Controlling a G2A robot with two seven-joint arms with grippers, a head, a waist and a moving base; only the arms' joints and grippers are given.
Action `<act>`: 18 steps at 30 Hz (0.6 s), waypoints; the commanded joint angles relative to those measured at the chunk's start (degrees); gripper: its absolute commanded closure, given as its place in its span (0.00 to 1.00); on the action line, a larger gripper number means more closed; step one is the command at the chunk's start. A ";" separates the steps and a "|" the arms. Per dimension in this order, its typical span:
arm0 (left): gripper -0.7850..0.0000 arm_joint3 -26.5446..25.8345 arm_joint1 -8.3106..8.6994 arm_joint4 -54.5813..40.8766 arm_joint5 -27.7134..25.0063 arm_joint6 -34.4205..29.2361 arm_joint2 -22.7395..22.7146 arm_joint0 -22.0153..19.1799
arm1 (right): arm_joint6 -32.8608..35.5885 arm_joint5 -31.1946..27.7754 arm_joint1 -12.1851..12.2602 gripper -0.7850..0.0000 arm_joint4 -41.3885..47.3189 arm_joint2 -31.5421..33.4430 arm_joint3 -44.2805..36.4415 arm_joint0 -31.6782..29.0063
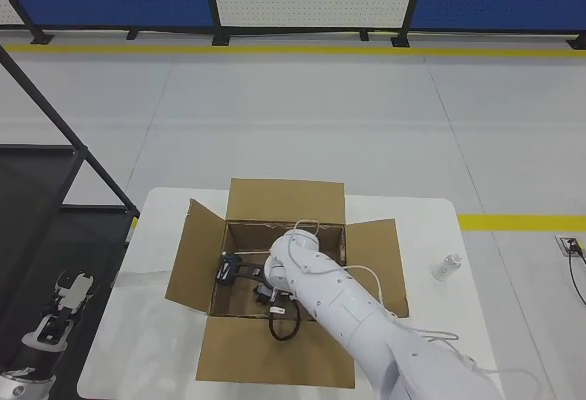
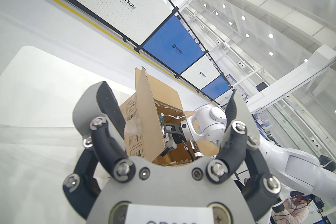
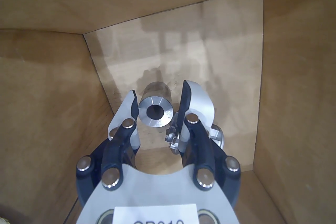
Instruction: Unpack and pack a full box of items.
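Fingers (image 3: 199, 101) of the right gripper (image 3: 160, 89) are apart and straddle a metal cylinder (image 3: 156, 110) on the floor of the cardboard box (image 1: 285, 200). One pad is against or almost against its side, and the other is just clear of it. Nothing is clamped yet. The cylinder appears to stand on end near one inner wall of the box, its bored face pointing up toward the wrist.

I judge it solid, stiff and heavy for its bulk, with a smooth curved wall that could slip or roll in a loose pinch. The best hold would be square across its width, low enough for the pads to meet the straight side rather than the rim, and firm before lifting.

Count:
- **Box:** one, with four flaps folded out.
- **Cylinder:** one, between the fingers.
- **Round metal part (image 3: 218, 135):** one, just beside the cylinder and half hidden behind a finger.
- **Clear bottle (image 1: 446, 265):** one, outside the box on the desk (image 1: 423, 215).

The left gripper (image 2: 169, 91) hangs well clear of the box, off the desk's edge, its fingers spread wide around nothing.
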 commanded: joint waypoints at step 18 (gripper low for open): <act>0.00 0.00 0.00 0.00 0.00 0.00 0.00 0.00 | -11.44 -16.06 4.09 0.22 -0.72 3.28 0.91 5.24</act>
